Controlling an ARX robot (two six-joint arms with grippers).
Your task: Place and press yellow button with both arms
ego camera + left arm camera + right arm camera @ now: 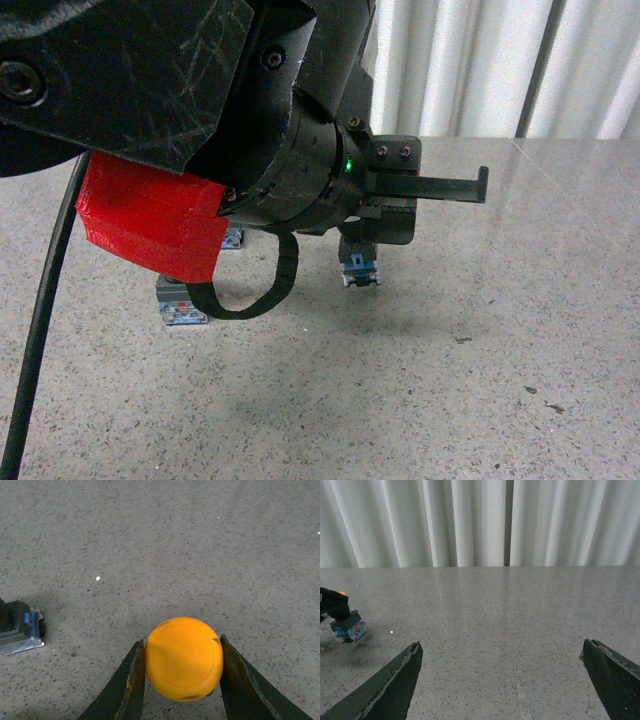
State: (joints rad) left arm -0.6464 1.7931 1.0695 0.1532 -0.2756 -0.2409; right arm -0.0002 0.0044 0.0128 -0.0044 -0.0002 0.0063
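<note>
Left wrist view: left end effector clamped on the yellow button — right end effector spread wide.

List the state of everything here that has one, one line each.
yellow button: clamped by its cap, held above the table.
left claw: shut on the yellow button.
right claw: open, empty.
button base on the table: resting there, untouched, cap hidden.

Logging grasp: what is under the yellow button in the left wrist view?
Bare speckled table surrounds the yellow button, gripped by the left gripper. Its cap hides its body and whatever lies beneath.
</note>
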